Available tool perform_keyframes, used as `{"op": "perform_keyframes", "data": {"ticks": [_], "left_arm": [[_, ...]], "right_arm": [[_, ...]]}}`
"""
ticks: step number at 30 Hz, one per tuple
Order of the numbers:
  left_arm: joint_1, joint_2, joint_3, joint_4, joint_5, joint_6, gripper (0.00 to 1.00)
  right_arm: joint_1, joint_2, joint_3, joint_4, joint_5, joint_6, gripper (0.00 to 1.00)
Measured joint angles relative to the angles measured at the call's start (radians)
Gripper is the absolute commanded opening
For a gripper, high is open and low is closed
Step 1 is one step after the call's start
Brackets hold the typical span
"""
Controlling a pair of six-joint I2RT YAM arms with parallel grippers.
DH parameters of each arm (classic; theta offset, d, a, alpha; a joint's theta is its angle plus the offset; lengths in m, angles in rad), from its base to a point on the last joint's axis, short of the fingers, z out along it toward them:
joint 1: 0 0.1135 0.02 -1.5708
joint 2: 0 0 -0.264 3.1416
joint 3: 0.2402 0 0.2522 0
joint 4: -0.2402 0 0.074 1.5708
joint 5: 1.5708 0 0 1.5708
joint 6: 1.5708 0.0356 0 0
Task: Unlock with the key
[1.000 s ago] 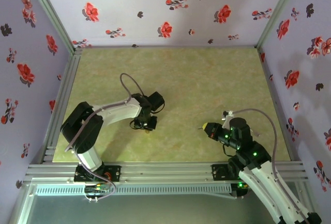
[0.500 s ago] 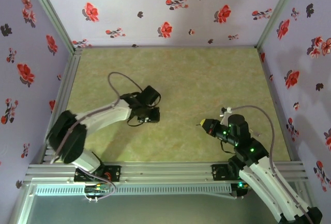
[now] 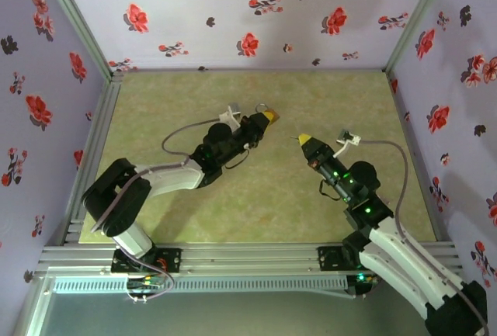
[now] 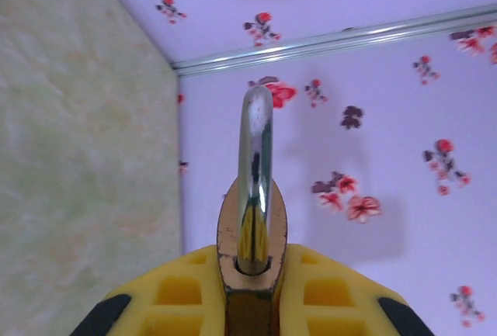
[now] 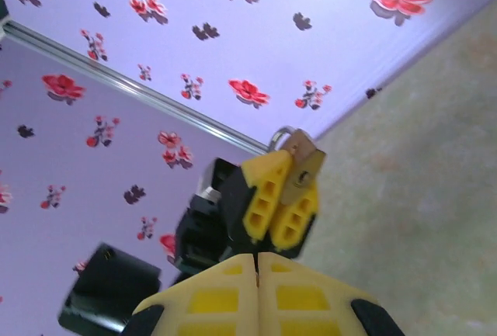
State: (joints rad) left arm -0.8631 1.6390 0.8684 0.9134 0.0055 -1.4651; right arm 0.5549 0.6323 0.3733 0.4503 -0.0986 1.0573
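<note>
My left gripper is lifted above the middle of the table, shut on the brass padlock. The padlock's silver shackle sticks up out of the yellow fingers. My right gripper is raised just to its right, tips pointing at it across a small gap. In the right wrist view the left gripper holds the padlock with its keyhole end facing me. The right gripper is shut, and the key shows as just a thin dark sliver pinched between the fingertips.
The mottled green table top is walled on three sides by lilac flowered panels. A metal rail runs along the near edge by the arm bases. A cable loops off the right arm.
The left arm has lifted the padlock off the table and swung it up and to the right. The right gripper has risen and moved towards the far side, closing in on the padlock.
</note>
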Motion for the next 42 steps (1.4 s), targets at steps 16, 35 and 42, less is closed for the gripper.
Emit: {"op": "perform_keyframes", "data": {"ticks": [16,35,42], "left_arm": [[-0.113,-0.025,-0.006,0.135,-0.214,-0.064,0.00],[-0.152,-0.038,-0.006,0.143,-0.309,-0.055,0.00],[-0.154,-0.038,-0.006,0.153,-0.310,-0.055,0.00]], "right_arm": [[0.077,0.154,-0.002,0.319,0.202,-0.004,0.00],[0.146,0.291,-0.002,0.477,0.284,-0.017,0.00],[0.159,0.346,-0.002,0.511,0.291,-0.016,0.00]]}}
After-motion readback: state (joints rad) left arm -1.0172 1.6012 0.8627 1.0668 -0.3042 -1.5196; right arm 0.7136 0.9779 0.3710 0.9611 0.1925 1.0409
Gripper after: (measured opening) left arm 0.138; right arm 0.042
